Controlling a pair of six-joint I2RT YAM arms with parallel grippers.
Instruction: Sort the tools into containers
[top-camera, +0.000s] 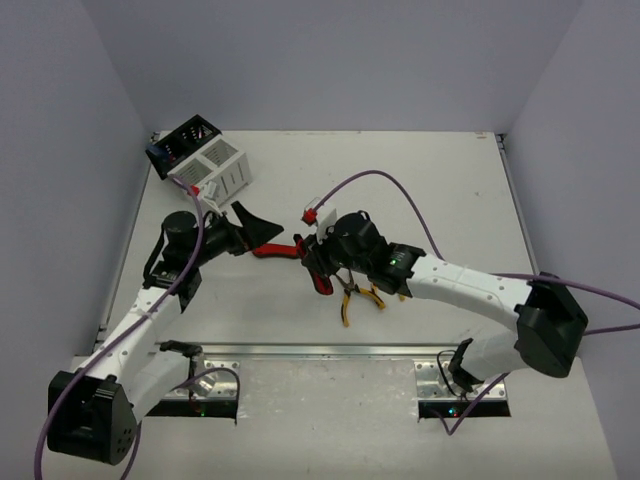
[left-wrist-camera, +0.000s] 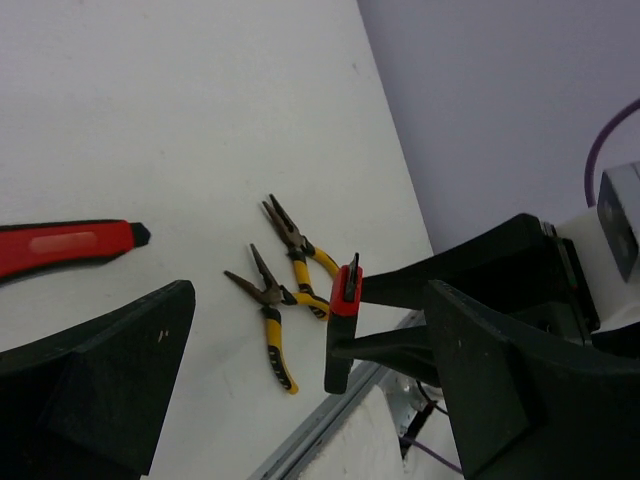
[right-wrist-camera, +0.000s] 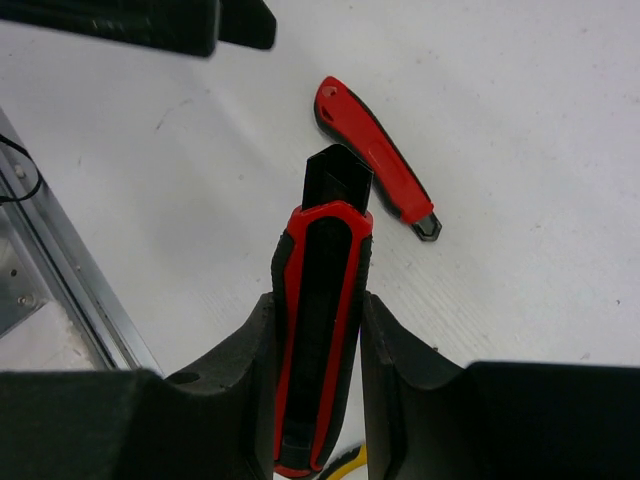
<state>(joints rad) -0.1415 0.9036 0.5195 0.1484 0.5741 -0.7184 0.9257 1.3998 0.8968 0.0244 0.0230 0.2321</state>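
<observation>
Right wrist — right end effector (right-wrist-camera: 318, 300) clamps knife (right-wrist-camera: 322, 250) | left end effector (left-wrist-camera: 310, 300) wide, empty

Nearer knife (right-wrist-camera: 320, 340) matt plastic; table (right-wrist-camera: 520, 120) smooth, matt.

Looks like a robot lab. Has plain pale walls (top-camera: 330, 60) closing in a white table (top-camera: 430, 180) like a test box. Holds two white and black robot arms, the left arm (top-camera: 150, 315) and the right arm (top-camera: 470, 288), fixed to metal plates (top-camera: 430, 378) at the near edge. Trails purple cables (top-camera: 375, 173) across. Has yellow pliers (left-wrist-camera: 266, 297) and little slotted bins (top-camera: 200, 160) set out on top.
</observation>
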